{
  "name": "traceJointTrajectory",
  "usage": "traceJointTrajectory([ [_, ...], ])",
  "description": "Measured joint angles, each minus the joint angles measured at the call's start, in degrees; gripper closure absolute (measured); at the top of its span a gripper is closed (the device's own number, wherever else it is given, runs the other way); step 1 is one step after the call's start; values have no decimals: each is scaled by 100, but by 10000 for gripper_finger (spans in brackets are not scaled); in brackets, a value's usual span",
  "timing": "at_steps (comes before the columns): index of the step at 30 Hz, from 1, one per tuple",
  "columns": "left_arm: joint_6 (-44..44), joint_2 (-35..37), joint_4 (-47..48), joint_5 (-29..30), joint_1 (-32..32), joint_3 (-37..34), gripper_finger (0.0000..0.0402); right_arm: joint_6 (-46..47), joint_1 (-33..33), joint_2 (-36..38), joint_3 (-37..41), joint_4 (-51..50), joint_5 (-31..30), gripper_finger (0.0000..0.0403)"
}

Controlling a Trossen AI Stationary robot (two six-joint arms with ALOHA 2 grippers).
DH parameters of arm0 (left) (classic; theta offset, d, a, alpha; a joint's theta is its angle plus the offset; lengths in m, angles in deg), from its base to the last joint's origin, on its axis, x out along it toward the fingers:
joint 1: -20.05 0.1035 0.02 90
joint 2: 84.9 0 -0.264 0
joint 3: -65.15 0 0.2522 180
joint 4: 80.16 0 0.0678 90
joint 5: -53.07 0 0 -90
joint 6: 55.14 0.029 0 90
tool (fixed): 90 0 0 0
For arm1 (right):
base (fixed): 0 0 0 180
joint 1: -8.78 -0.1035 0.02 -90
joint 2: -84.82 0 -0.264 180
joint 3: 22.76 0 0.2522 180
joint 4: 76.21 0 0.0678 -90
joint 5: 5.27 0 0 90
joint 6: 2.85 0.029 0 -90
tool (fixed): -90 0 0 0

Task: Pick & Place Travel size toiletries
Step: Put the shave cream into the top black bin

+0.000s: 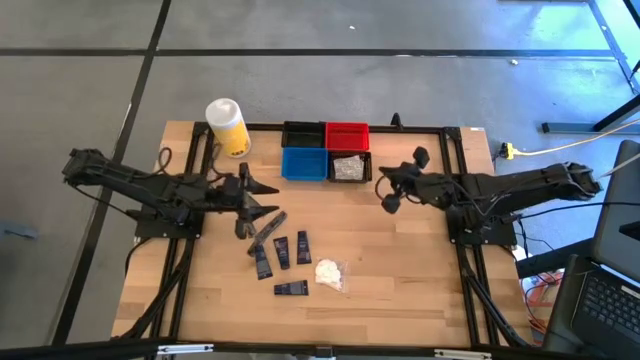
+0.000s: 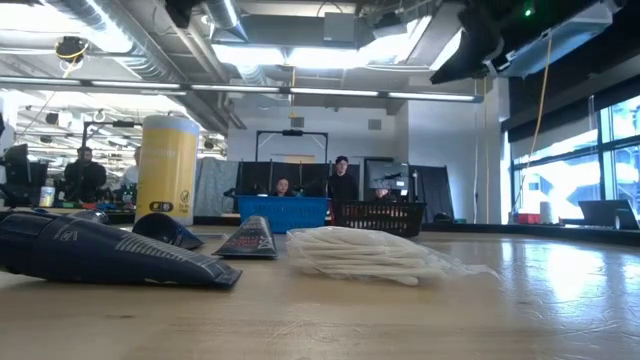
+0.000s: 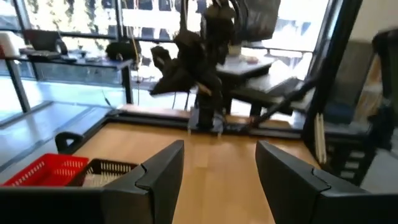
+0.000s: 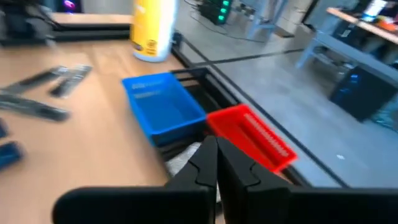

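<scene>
Several flat dark tubes (image 1: 283, 252) and a white wad in clear wrap (image 1: 329, 273) lie flat on the wooden table, left of its middle; the low view shows a tube (image 2: 110, 255) and the wad (image 2: 360, 255) close up. Clear packets (image 1: 347, 168) lie in a black bin. My left gripper (image 1: 272, 200) hangs open and level above the table, just beyond the tubes; its fingers (image 3: 158, 180) have nothing between them. My right gripper (image 1: 384, 180) is shut with nothing in it, right of the packet bin; in the right wrist view it (image 4: 216, 168) tips down toward the bins.
A yellow container with a white top (image 1: 228, 127) stands at the far left. Beside it sit a black bin (image 1: 303, 134), a red bin (image 1: 347, 135) and a blue bin (image 1: 304, 163). Bare wood lies at the table's near right. People stand in the room behind.
</scene>
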Motion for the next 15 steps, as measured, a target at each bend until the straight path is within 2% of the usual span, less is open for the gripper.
traceJointTrajectory([
  [7,611,-879,225,-180,126,487,206,-57,845,66,0,-345,188,400],
  [11,1075,-1398,772,-177,115,1094,205,-51,1232,66,0,-511,549,400],
  [15,1075,-1898,1695,-157,122,1854,205,-56,1453,66,0,-516,901,401],
])
